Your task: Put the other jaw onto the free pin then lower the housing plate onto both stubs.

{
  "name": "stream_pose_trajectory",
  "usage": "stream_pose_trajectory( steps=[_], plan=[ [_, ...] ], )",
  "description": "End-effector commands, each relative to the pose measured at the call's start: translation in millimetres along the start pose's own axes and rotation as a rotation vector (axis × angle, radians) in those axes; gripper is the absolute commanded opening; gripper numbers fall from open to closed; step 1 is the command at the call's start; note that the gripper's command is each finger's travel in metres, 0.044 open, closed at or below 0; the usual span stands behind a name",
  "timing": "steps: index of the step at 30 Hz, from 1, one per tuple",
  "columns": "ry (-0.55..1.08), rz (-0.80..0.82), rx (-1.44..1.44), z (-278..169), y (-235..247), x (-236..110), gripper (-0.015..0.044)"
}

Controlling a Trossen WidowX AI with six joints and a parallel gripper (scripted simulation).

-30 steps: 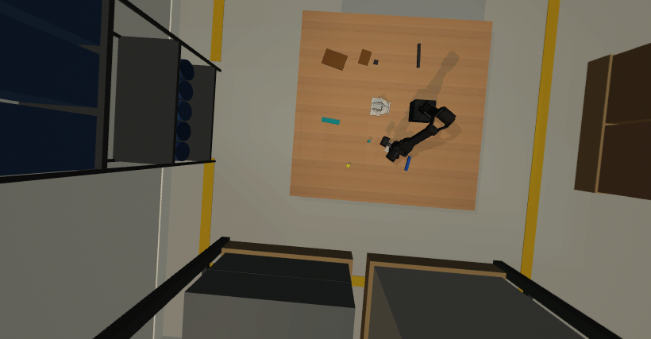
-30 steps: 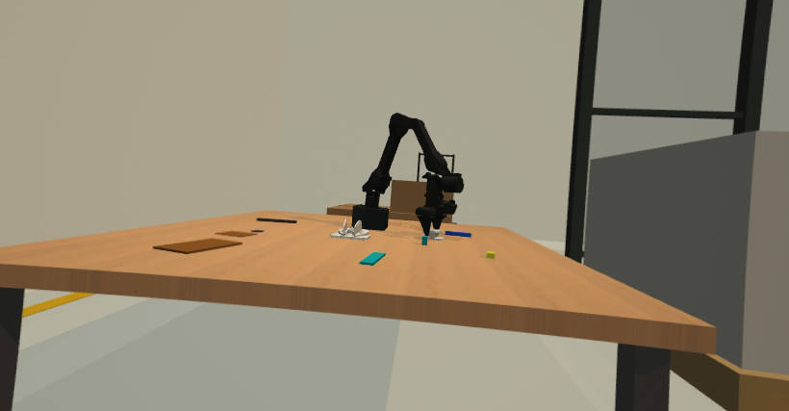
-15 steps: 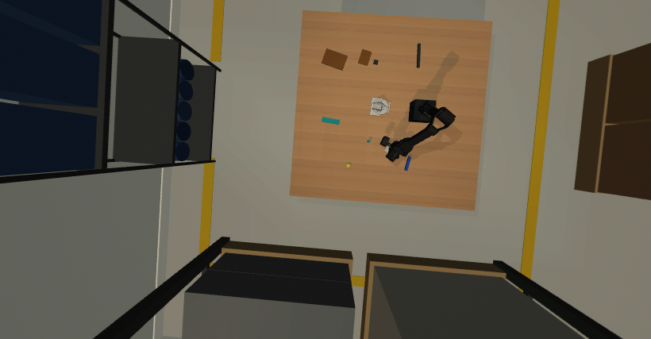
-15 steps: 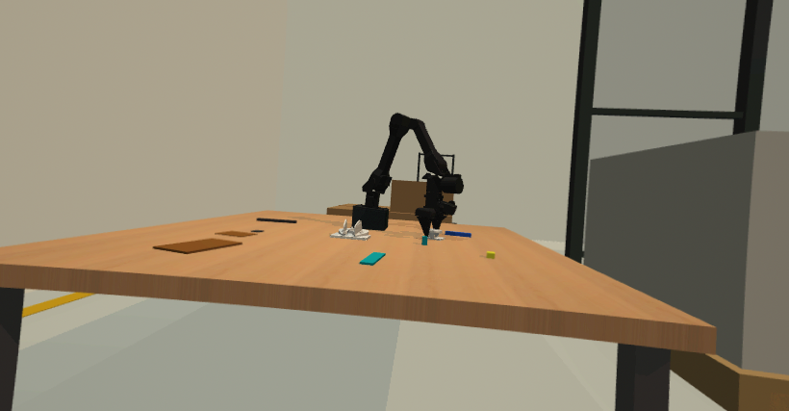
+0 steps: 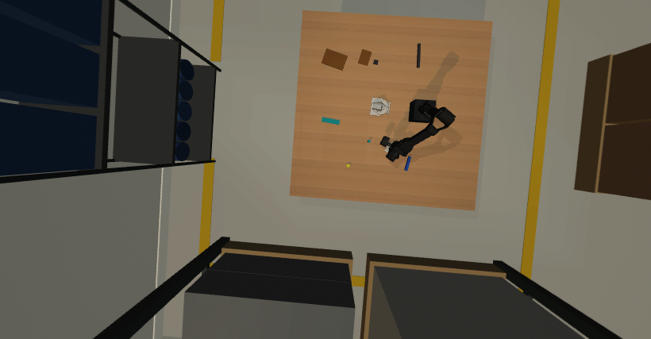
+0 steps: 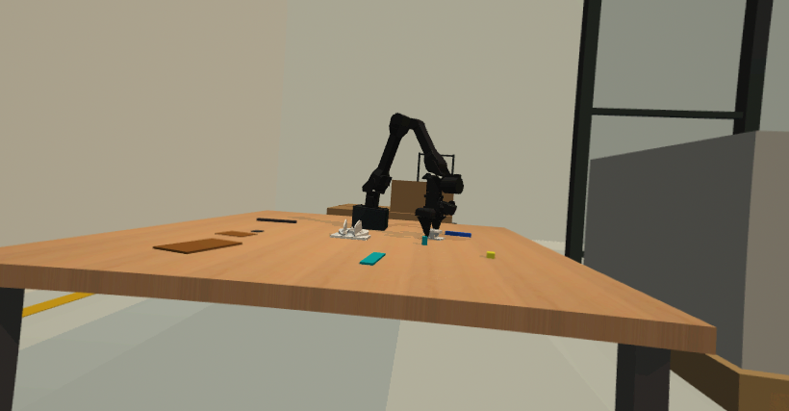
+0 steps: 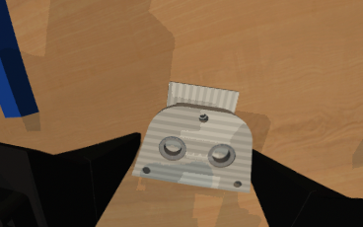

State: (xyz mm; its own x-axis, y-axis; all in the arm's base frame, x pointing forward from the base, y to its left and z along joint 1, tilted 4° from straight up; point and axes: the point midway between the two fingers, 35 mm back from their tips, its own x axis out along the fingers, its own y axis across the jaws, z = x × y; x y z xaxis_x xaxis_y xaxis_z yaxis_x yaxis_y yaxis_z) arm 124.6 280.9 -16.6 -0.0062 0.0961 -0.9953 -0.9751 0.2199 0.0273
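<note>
Two white pieces: the base (image 5: 372,111) (image 6: 350,236) mid-worktop (image 5: 318,177) (image 6: 287,275) (image 7: 301,44), then the plate (image 5: 387,148) (image 6: 438,236) (image 7: 196,133), nearer the top view's bottom edge. The pincer (image 5: 387,147) (image 6: 431,232) (image 7: 193,146) stands open around it; the plate's long axis runs finger to finger, its rounded side facing roughly that edge. I'd expect a straight squeeze.

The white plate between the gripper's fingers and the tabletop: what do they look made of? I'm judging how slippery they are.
White plate: probably matte plastic, perhaps printed; fine parallel ridges cross its face.

Tabletop: wood or wood-look laminate, satin at most; brown grain streaks, no sharp reflections.
</note>
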Motion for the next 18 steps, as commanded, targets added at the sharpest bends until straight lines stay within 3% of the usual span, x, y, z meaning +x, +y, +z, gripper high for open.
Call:
stream_pose_trajectory(
  steps=[1, 6, 18],
  plan=[
    [0.000, 0.000, 0.000, 0.0, 0.0, 0.0, 0.0380],
    [0.000, 0.000, 0.000, 0.0, 0.0, 0.0, 0.0351],
    [0.000, 0.000, 0.000, 0.6, -0.2, -4.5, 0.0351]
  ],
)
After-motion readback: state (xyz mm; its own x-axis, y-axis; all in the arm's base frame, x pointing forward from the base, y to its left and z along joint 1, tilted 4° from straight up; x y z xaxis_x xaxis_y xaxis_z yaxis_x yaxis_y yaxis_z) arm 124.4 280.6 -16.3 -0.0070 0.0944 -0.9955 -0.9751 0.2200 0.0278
